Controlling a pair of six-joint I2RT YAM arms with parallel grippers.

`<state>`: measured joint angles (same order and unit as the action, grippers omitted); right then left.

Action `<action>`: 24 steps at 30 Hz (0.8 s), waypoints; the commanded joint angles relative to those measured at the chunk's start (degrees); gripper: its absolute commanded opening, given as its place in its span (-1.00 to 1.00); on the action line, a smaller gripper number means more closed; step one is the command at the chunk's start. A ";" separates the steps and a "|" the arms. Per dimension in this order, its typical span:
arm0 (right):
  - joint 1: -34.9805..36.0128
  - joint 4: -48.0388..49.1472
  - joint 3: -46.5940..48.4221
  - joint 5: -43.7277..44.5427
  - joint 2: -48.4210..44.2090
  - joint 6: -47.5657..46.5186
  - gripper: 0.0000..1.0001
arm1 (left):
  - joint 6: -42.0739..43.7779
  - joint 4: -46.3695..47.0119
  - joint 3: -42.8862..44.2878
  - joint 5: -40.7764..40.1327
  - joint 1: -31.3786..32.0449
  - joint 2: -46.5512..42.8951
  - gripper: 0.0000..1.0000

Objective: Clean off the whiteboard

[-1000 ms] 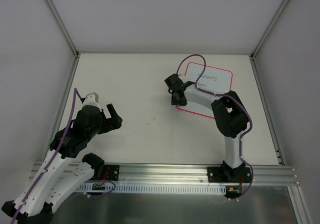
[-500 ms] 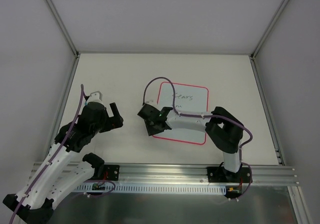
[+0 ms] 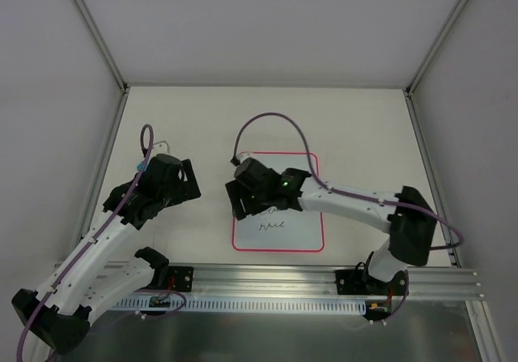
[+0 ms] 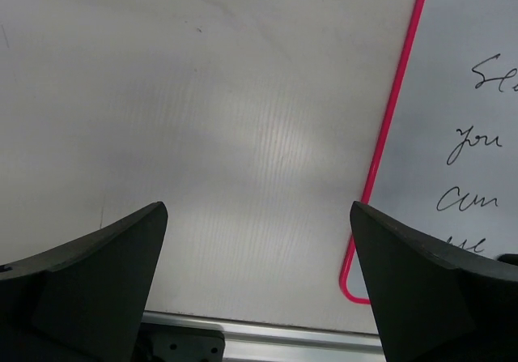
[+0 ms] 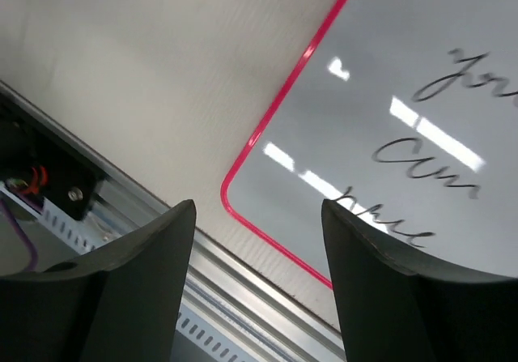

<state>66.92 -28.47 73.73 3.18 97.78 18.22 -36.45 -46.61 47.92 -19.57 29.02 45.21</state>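
Count: one whiteboard (image 3: 283, 236), two arms, two tools.

The whiteboard lies flat on the surface (image 3: 194, 119), portrait, about mid-width between the arms. Its near edge is just short of the aluminium rail (image 3: 267, 274). It has a pink border and dark handwriting on it.

Left tool (image 3: 180, 182): jaws spread fully wide, nothing between them. It sits over bare surface just left of the whiteboard and apart from it.

Right tool (image 3: 241, 200): jaws moderately apart, nothing gripped. It sits over the whiteboard's left edge, and its wrist view frames the near-left rounded corner in the gap. It isn't touching the whiteboard.

Hidden or unclear:
- From the top view, the right tool and wrist cover the upper half of the whiteboard, so only one scrawled line and part of another show below them.
- The left wrist view cuts the writing off at the frame's right edge, showing four line starts.
- The right wrist view shows three partial lines, with glare streaks across them.
- Only some of the words are legible.
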 commanded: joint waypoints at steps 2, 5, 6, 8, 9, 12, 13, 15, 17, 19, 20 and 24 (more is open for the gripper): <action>-9.48 -1.50 -7.44 9.12 -15.91 0.06 0.38 | -0.99 0.64 4.20 -4.60 -0.89 4.26 0.97; -18.79 -1.68 -17.35 8.60 -24.26 3.57 0.37 | -1.35 1.25 5.16 -4.77 -2.55 8.04 0.97; -20.75 -1.68 -19.66 8.08 -26.82 4.01 0.37 | -1.26 1.52 5.34 -4.95 -3.43 9.18 0.97; -25.49 -1.68 -24.66 7.63 -31.40 3.24 0.37 | -0.30 2.22 5.87 -3.55 -5.97 12.43 0.97; -26.48 -1.76 -26.00 7.37 -35.42 2.62 0.37 | 0.06 3.36 6.39 -2.59 -9.56 13.66 0.97; -29.82 -1.77 -30.38 5.88 -40.19 1.91 0.38 | 0.32 4.51 7.27 -1.61 -17.11 18.50 0.98; -30.43 -1.77 -31.36 5.44 -42.56 1.82 0.39 | -0.02 4.95 8.32 -1.17 -19.06 21.29 0.97; -31.84 -1.68 -33.21 5.08 -44.16 2.35 0.39 | -0.29 5.47 9.64 0.24 -22.41 24.29 0.98; -32.63 -1.68 -35.50 4.03 -46.09 2.70 0.39 | -0.47 6.53 11.92 -0.03 -26.10 29.04 0.98; -32.64 -1.68 -36.99 3.76 -47.15 2.61 0.39 | -0.47 7.06 14.73 1.02 -28.21 34.21 0.98; -32.64 -1.59 -37.52 3.76 -48.20 2.70 0.39 | -0.47 7.67 15.70 1.81 -30.14 35.98 0.97; -32.73 -1.59 -39.54 3.24 -51.63 2.44 0.39 | 0.23 9.52 20.79 3.48 -32.61 44.77 0.97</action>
<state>34.41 -30.70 35.11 7.27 49.04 20.32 -36.64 -39.29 64.49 -18.31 -1.85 85.76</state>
